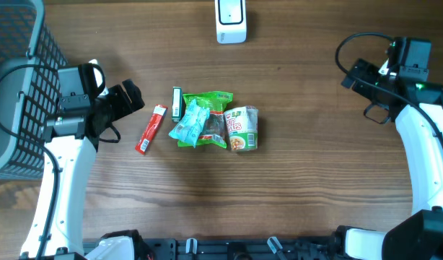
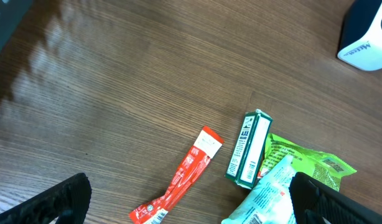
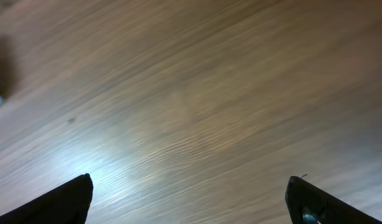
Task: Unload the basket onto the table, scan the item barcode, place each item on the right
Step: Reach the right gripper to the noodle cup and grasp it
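Observation:
A pile of items lies mid-table: a red stick packet (image 1: pixel 151 130) (image 2: pixel 178 182), a slim green box (image 1: pixel 177 102) (image 2: pixel 248 149), a light blue pouch (image 1: pixel 190 123) (image 2: pixel 265 196), a green bag (image 1: pixel 211 103) (image 2: pixel 309 162) and a noodle cup (image 1: pixel 243 128). The white scanner (image 1: pixel 231 20) (image 2: pixel 367 37) stands at the far edge. My left gripper (image 1: pixel 128 108) (image 2: pixel 190 204) is open just left of the red packet and holds nothing. My right gripper (image 1: pixel 353 74) (image 3: pixel 190 200) hangs open over bare wood at the right, empty.
A dark wire basket (image 1: pixel 19 87) stands at the left edge, behind the left arm. The wooden table (image 1: pixel 301 180) runs bare along its front and to the right of the pile.

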